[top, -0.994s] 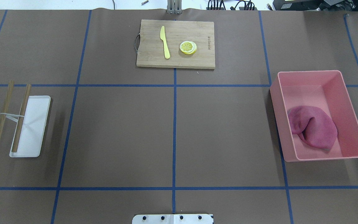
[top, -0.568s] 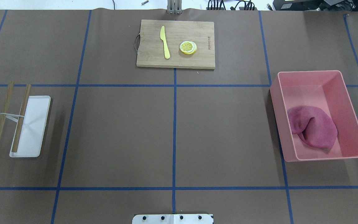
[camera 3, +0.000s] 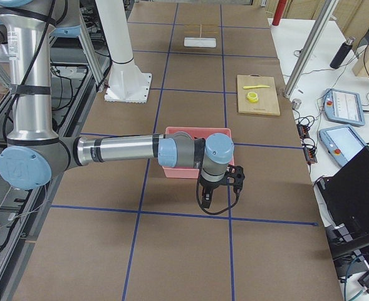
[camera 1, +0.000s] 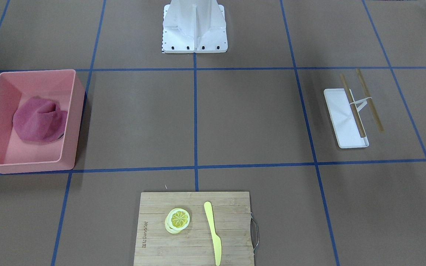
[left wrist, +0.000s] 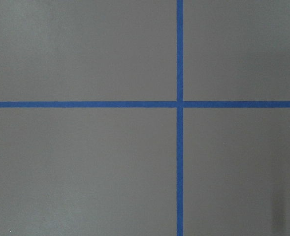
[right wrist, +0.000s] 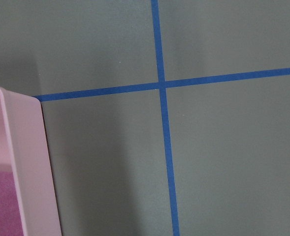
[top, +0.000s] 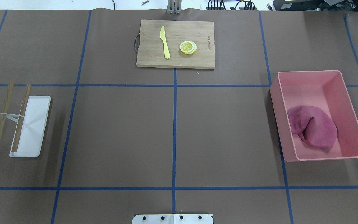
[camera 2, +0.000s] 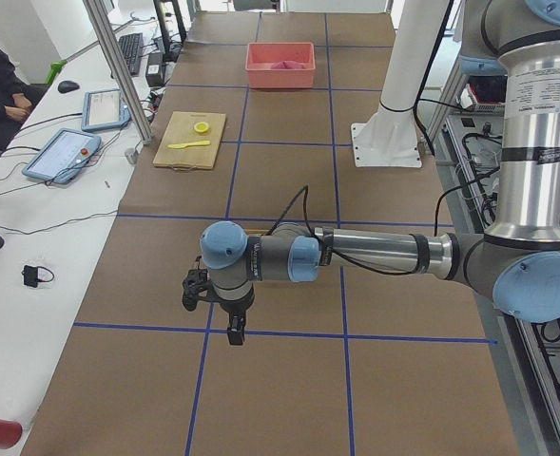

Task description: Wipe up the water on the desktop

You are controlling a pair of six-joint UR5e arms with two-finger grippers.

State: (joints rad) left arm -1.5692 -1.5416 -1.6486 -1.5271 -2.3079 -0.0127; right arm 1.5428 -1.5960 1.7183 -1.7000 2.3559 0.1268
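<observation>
The desktop (top: 222, 130) is a flat brown tabletop marked by blue tape lines; I see no water on it. A crumpled magenta cloth (top: 314, 126) lies in a pink bin (top: 309, 72) at the right. Neither gripper shows in the overhead or front views. In the exterior left view my left gripper (camera 2: 234, 329) hangs over a tape crossing near the table's end. In the exterior right view my right gripper (camera 3: 207, 200) hangs just in front of the pink bin (camera 3: 197, 172). I cannot tell whether either is open or shut. The right wrist view shows the bin's corner (right wrist: 21, 147).
A bamboo cutting board (top: 176, 60) with a yellow knife (top: 165, 42) and a lemon slice (top: 188, 47) lies at the far middle. A white tray (top: 33, 130) with two wooden sticks (top: 21, 118) lies at the left. The foot of a white post is at the near edge.
</observation>
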